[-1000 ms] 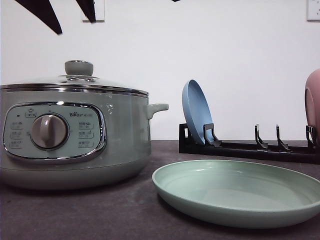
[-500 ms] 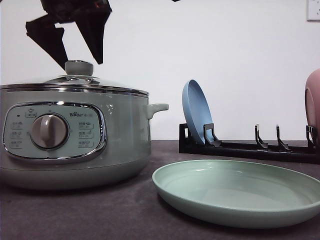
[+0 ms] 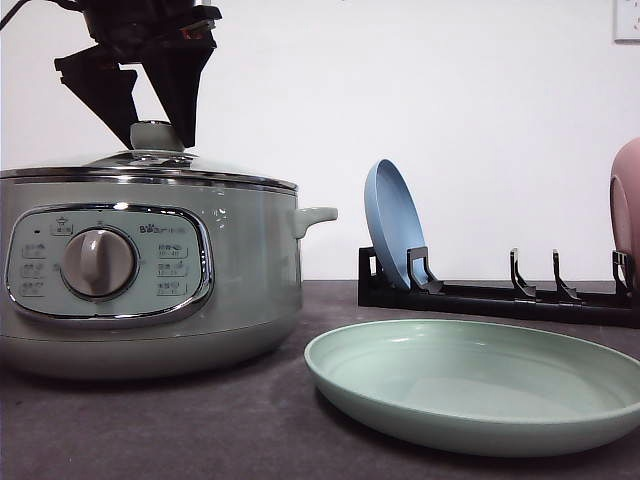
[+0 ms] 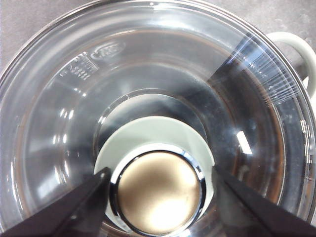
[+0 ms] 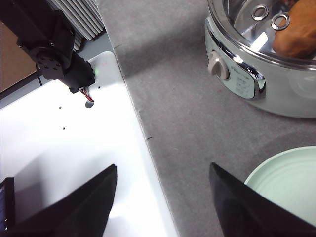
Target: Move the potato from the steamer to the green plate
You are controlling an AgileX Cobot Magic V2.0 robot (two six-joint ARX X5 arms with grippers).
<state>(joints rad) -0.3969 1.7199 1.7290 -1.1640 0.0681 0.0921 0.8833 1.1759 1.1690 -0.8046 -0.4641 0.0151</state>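
Bright even light, glass lid [image 4: 148, 74] glare, perhaps soft focus

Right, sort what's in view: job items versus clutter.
Job: orange-brown potato; sage-green electric steamer with its glass lid; mint-green round plate; left gripper, open around the lid knob.
Clutter: blue plate; pink plate; black rack.

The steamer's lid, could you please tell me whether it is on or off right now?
On. The glass lid sits on the steamer; the left gripper, jaws open, flanks its knob without closing.
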